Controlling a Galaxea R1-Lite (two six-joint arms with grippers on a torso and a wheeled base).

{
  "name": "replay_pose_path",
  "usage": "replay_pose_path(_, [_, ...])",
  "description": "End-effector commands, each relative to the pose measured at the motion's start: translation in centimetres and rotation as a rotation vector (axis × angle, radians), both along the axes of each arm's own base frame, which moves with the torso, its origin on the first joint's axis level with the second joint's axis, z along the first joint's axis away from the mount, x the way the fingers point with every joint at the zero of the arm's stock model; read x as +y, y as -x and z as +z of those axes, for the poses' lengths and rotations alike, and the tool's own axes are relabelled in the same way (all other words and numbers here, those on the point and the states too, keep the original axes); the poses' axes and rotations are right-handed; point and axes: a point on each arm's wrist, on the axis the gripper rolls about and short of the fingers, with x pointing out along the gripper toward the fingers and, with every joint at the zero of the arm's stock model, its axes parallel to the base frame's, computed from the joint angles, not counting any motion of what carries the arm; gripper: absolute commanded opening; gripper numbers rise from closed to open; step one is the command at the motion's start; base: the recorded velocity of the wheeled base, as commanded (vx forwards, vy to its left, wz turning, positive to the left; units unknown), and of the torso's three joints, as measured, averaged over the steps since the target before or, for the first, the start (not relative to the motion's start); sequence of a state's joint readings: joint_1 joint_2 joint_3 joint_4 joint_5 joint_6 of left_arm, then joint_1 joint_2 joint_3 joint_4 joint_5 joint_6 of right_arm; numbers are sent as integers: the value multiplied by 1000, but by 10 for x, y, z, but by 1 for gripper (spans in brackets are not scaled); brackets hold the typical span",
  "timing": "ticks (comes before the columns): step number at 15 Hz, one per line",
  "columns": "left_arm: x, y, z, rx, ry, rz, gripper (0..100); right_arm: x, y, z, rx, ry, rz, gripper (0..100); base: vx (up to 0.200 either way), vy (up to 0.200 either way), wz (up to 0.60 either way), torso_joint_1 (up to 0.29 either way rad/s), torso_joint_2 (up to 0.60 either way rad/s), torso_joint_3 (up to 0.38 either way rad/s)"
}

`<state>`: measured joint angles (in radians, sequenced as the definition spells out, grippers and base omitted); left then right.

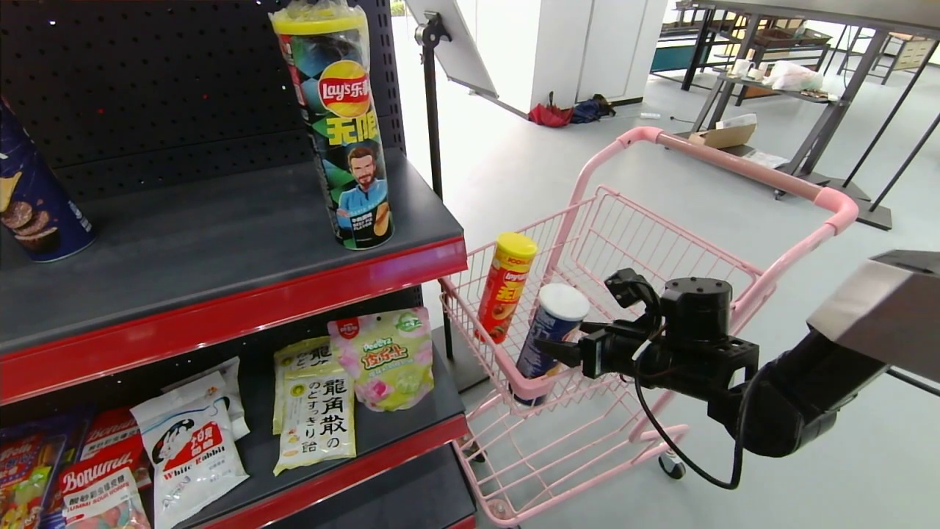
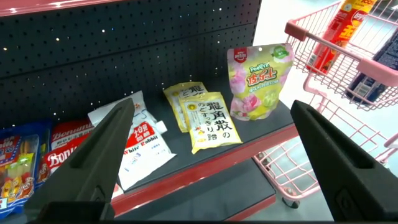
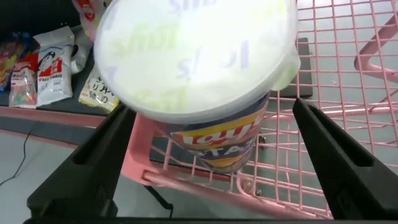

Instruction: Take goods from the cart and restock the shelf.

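**Head view.** Right claw [image 1: 580, 316] is at the cart [image 1: 734, 169], spread wide, level with the top part of the blue can [image 1: 547, 334]. The can stands upright in the cart's near left corner, white lid up. The red can [image 1: 505, 286] is just beside it, farther in. The shelf [image 1: 220, 242] is to the left, with a green can [image 1: 351, 132] near the right end of its top board.

**Left wrist view.** Left claw [image 2: 212, 106] is wide and holds nothing. It faces the lower board, where bags [image 2: 205, 121] lie.

**Right wrist view.** The blue can [image 3: 199, 62] sits between the fingers [image 3: 93, 162]. Neither pad appears to touch it. The cart rim [image 3: 186, 177] is close against the can.

**Step in hand (my judgement):** grasp the blue can.
- Centre the can between the pads first.
- Close on the wall below the lid, not on the lid itself.
- Keep the far finger off the red can and the wire.
- Squeeze moderately, since the tube may dent.
- Lift straight up until the base clears the rim, and only then swing left to the shelf.
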<state>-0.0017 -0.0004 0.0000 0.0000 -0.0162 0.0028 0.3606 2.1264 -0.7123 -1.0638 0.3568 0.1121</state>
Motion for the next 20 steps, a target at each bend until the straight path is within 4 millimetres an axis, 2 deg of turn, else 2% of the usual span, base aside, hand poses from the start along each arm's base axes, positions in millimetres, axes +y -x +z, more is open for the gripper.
replay_pose_path(1, [0, 0, 0, 0, 0, -1, 100, 5, -10, -8, 1, 0, 4, 100, 0, 0, 0, 0, 0, 0])
replay_pose_path(4, [0, 0, 0, 0, 0, -1, 100, 9, -18, -10, -9, -4, 5, 100, 0, 0, 0, 0, 0, 0])
replay_pose_path(5, [0, 0, 0, 0, 0, -1, 100, 9, -18, -10, -10, -4, 7, 0, 0, 0, 0, 0, 0, 0])
replay_pose_path(10, [0, 0, 0, 0, 0, 1, 100, 14, -20, -13, -17, -5, 16, 0, 0, 0, 0, 0, 0, 0])
replay_pose_path(12, [0, 0, 0, 0, 0, -1, 100, 17, -22, -2, -100, -22, -2, 0, 0, 0, 0, 0, 0, 0])
replay_pose_path(14, [0, 0, 0, 0, 0, -1, 100, 20, -15, 34, -181, -43, -29, 0, 0, 0, 0, 0, 0, 0])
replay_pose_path(17, [0, 0, 0, 0, 0, -1, 100, 12, 1, 84, -240, -33, -34, 0, 0, 0, 0, 0, 0, 0])
replay_pose_path(18, [0, 0, 0, 0, 0, -1, 100, -1, 24, 137, -322, -13, -57, 0, 0, 0, 0, 0, 0, 0])
replay_pose_path(20, [0, 0, 0, 0, 0, -1, 100, -18, 64, 196, -387, -2, -106, 0, 0, 0, 0, 0, 0, 0])
